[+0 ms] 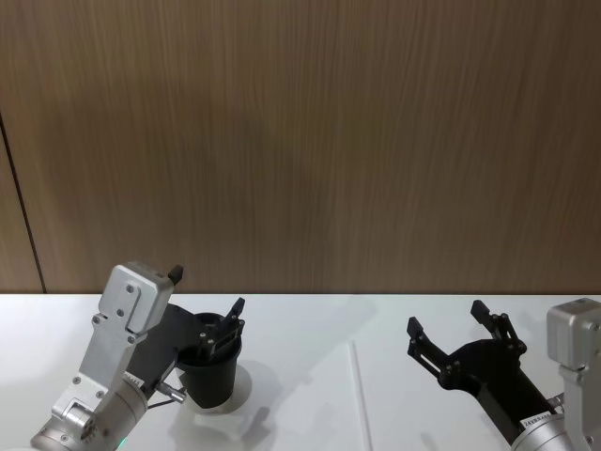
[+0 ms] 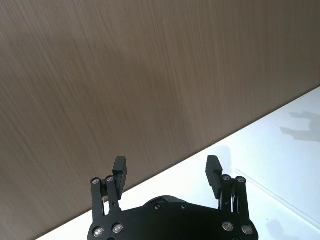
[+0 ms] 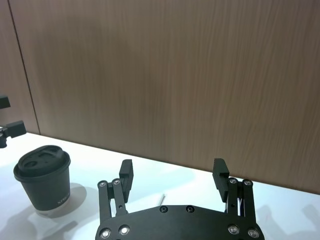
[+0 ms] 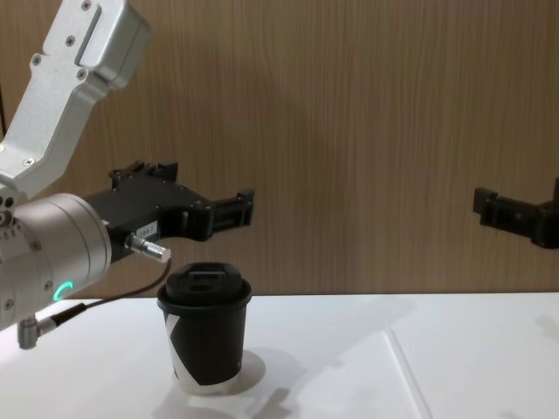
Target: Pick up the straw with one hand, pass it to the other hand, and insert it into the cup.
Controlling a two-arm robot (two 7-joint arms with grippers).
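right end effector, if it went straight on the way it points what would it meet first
Probably the wood wall. The right end effector, open, aims across above the table; the straw lies below its line and the cup sits off to one side. Depth is hard to judge.

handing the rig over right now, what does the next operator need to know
The left gripper is open and empty, hovering just above the cup.
The right gripper is open and empty, raised over the right side of the table.
The straw lies flat on the table between the cup and the right gripper, untouched. The cup is upright with its lid on.
Done: nothing yet.
Left: pick up the straw, pass it across, insert it into the cup.
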